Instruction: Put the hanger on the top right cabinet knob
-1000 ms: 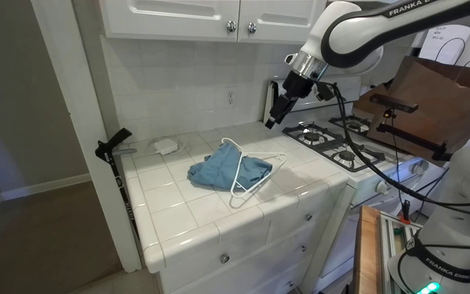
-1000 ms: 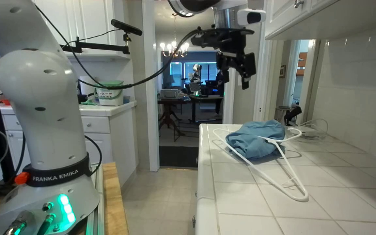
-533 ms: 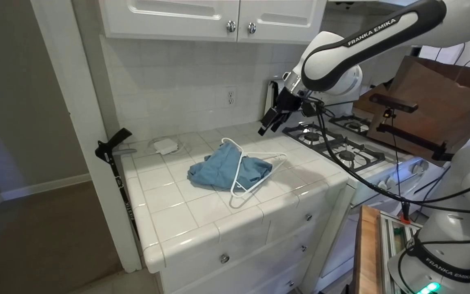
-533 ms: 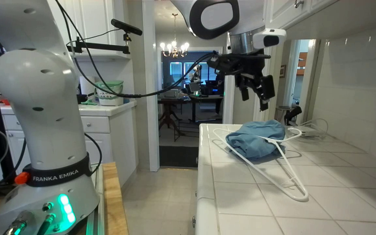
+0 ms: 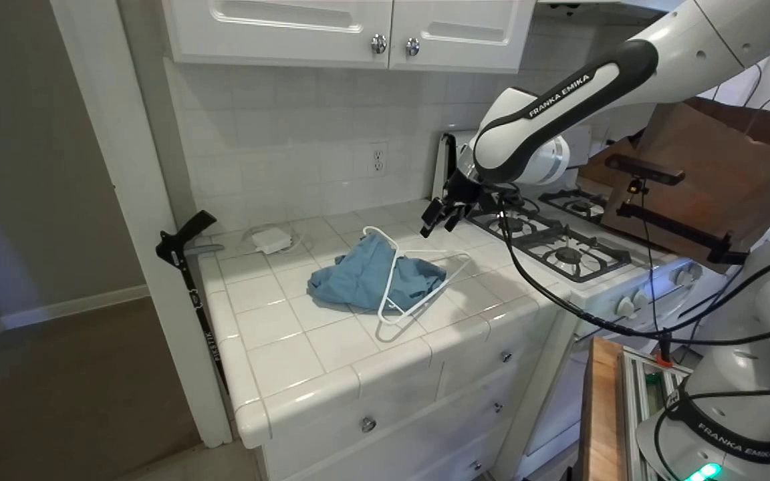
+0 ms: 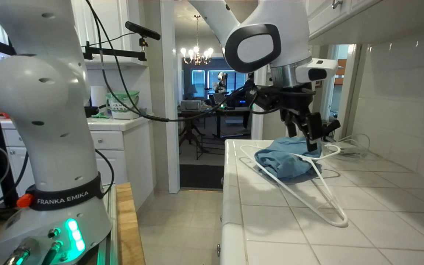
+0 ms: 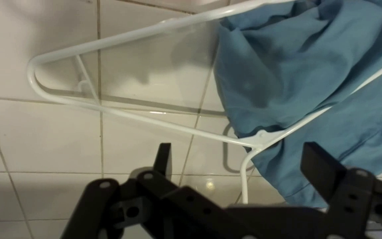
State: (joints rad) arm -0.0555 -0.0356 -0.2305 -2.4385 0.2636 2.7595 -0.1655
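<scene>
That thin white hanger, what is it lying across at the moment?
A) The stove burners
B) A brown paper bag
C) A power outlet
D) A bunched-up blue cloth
D: the wrist view shows the white hanger lying across the blue cloth, with one corner reaching past it over the counter tiles.

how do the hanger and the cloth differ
The hanger is white, the cloth blue. The hanger is a thin open triangle with a hook; the cloth is a crumpled heap. The hanger lies partly over the cloth, which rests on the counter. Neither is held by the open gripper.
</scene>
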